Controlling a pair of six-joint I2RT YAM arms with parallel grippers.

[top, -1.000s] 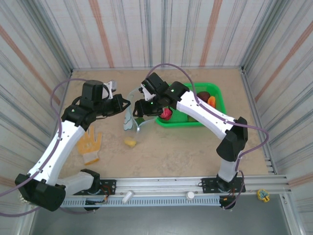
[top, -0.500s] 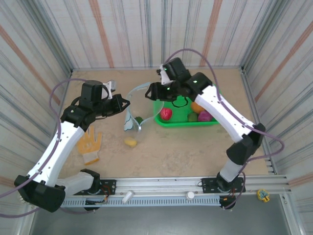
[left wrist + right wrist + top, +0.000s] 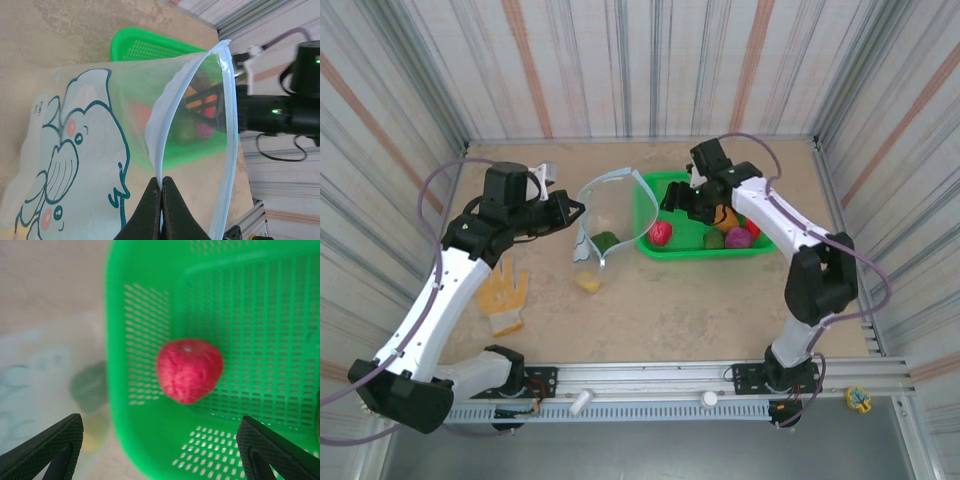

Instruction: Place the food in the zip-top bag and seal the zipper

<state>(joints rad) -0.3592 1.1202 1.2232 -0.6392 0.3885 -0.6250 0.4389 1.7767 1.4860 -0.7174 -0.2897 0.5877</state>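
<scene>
L gripper (image 3: 161, 187) is clamped shut on the zipper (image 3: 227, 125), holding the bag (image 3: 85, 150) up w/ its mouth gaping toward 3 o'clock. R gripper (image 3: 157, 450) hangs w/ fingers wide apart, nothing btwn them, above the basket's (image 3: 700, 248) 9 o'clock end, over a red fruit (image 3: 189, 371). Basket sits just at 3 o'clock of the bag w/ more food (orange, green, purple bits). A green piece (image 3: 606, 240) lies in the bag. A yellow piece (image 3: 587, 283) lies in the bag at its 6 o'clock end, and a glove on the table (image 3: 720, 300) at 8.
</scene>
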